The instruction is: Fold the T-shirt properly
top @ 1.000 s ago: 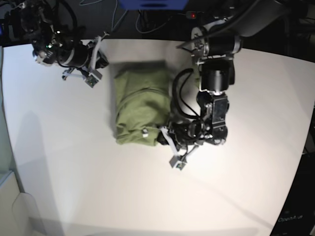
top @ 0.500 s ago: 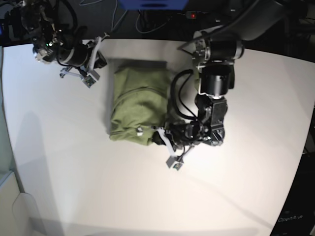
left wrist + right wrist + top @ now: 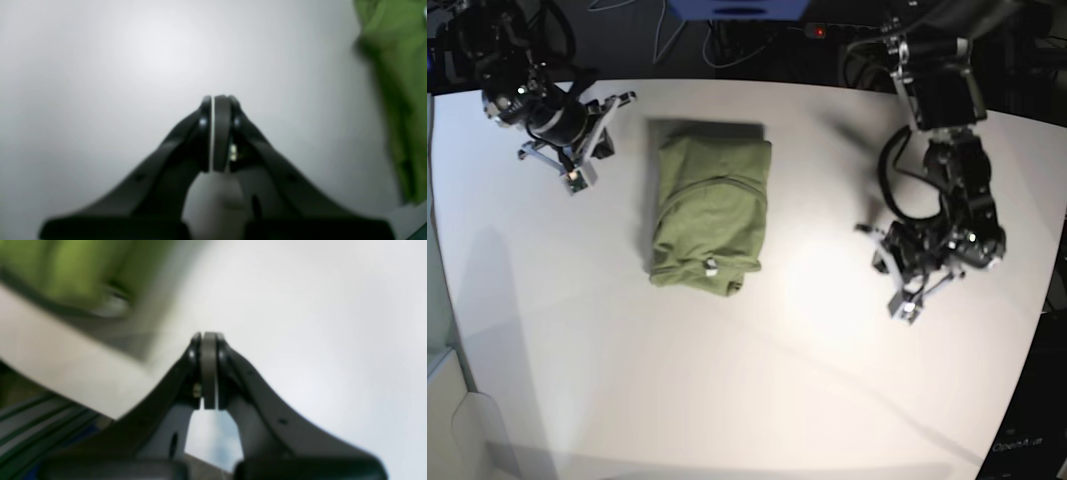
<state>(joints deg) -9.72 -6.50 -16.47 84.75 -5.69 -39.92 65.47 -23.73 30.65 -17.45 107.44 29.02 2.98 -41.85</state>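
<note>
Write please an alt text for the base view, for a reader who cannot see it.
A folded green T-shirt lies flat on a white table, touched by neither arm. The left gripper and the right gripper are both shut and empty, one on each side of it.

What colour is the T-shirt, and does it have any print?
The T-shirt is plain olive green with no print; the base view shows it best.

Base view: mounted high, looking steeply down on the whole white table point(image 3: 727, 400), both arms in frame. Left wrist view: sits behind the left gripper point(image 3: 217, 100), low over the table, facing along its fingers; T-shirt point(image 3: 397, 100) at right edge. Right wrist view: same arrangement behind the right gripper point(image 3: 208, 336), blurred. All three share the T-shirt.
</note>
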